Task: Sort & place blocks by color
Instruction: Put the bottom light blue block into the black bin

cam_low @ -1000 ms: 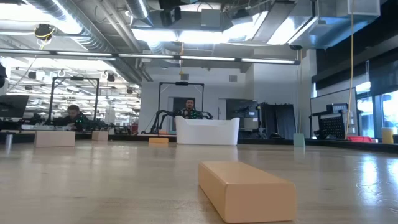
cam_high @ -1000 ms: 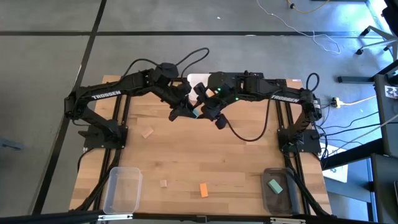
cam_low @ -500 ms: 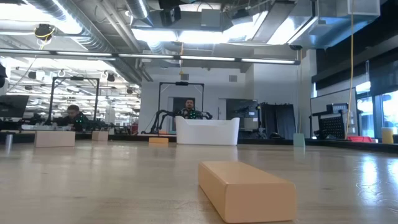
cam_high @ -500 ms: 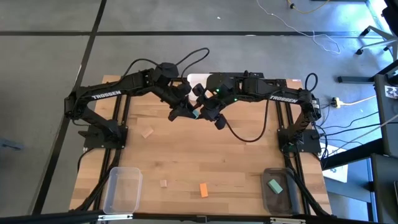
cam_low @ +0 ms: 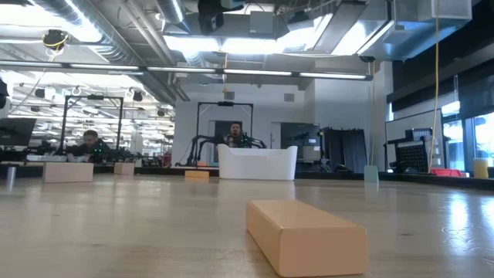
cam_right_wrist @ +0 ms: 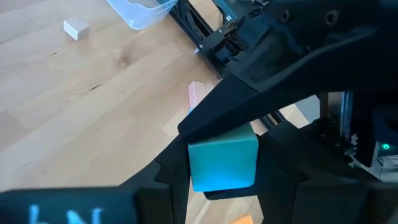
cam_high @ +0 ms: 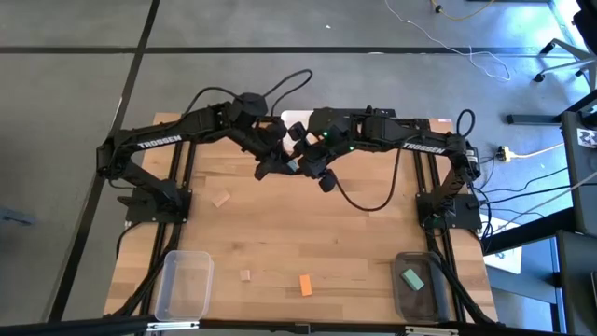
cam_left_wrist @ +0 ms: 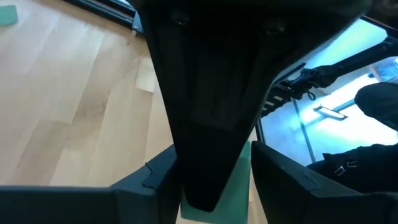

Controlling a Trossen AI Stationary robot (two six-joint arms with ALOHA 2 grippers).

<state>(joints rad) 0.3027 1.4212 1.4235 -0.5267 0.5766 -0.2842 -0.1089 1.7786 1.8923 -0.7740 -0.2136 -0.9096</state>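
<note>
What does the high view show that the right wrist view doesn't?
Only the high view shows both arms meeting at the table's far middle, the right bin holding a green block, the orange block and the left bin. Only the right wrist view shows up close the teal block between the right gripper's fingers, with the left gripper against it. Both share the tan block on the table.

Wood, clear plastic and matt black arms

The table (cam_high: 280, 233) is pale, smooth wooden planking with a soft sheen. On it, the tan block (cam_low: 305, 235) looks like plain matt wood; the teal block (cam_right_wrist: 222, 157) is smooth and painted. Of the bins (cam_high: 182, 283) at the table's near corners, the left is glossy clear plastic, the right dark tinted plastic.
</note>
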